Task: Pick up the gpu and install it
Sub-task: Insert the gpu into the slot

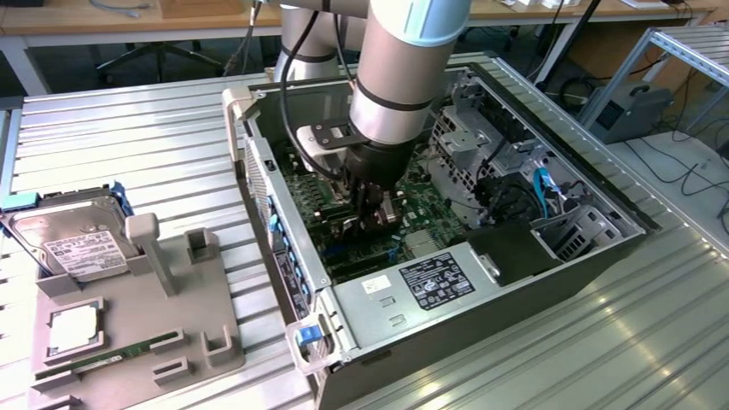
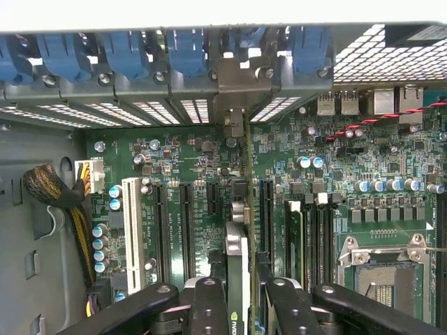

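Note:
My gripper (image 1: 377, 220) reaches down into the open computer case (image 1: 592, 256), over the green motherboard (image 1: 307, 192). It is shut on the gpu (image 2: 237, 258), a thin dark card that the wrist view shows edge-on between the two black fingers (image 2: 209, 307). The card stands upright along a black expansion slot. Its silver bracket (image 2: 234, 94) meets the rear slot openings under the blue latches (image 2: 185, 52). I cannot tell whether the card's edge is pressed into the slot.
Beside the case, a grey holder (image 1: 137, 325) carries a hard drive (image 1: 74, 243), a silver chip (image 1: 71, 329) and a green memory stick (image 1: 108, 354). Near the card are a white slot (image 2: 130, 230), the CPU socket (image 2: 384, 276), a cable bundle (image 2: 49, 188) and the power supply (image 1: 439, 282).

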`<state>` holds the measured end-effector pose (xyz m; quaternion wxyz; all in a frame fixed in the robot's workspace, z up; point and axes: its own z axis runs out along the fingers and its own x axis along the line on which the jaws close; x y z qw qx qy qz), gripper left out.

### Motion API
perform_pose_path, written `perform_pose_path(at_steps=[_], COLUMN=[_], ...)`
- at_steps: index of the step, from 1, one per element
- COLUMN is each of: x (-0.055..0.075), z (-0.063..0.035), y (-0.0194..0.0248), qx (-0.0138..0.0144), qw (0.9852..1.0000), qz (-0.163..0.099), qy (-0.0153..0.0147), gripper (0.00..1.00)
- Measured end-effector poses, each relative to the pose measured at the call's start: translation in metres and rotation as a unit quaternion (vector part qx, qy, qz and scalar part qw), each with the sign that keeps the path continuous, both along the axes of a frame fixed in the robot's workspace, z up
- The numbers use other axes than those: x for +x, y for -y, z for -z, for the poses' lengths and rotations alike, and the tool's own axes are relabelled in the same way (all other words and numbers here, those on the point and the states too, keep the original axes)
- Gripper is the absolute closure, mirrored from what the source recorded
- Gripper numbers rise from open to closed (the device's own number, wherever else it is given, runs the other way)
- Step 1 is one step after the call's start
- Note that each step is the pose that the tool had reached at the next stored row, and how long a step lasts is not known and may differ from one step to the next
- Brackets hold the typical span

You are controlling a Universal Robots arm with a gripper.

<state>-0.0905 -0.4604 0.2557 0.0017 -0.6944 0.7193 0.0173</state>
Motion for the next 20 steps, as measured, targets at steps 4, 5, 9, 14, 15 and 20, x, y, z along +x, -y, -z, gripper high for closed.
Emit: perform_pose_path(at_steps=[4,5,9,14,15,20], x=[0.0001,0.0001,0.0000,0.0000,0.0001,0.0000], z=[0.0012,0.0011,0.0015,0.0016,0.0016,0.0010], y=[-0.0001,-0.0001,0.0000,0.0000,0.0000,0.0000], qx=[0.0002,0.0001,0.0000,0.0000,0.0001,0.0002], qw=[1.0000,1.0000,1.0000,1.0000,1.0000,1.0000], qz=[0.000,0.000,0.000,0.000,0.000,0.000], qy=[0.0001,0.0001,0.0000,0.0000,0.0001,0.0000], gripper=[0.73,0.73,0.73,0.73,0.73,0.73])
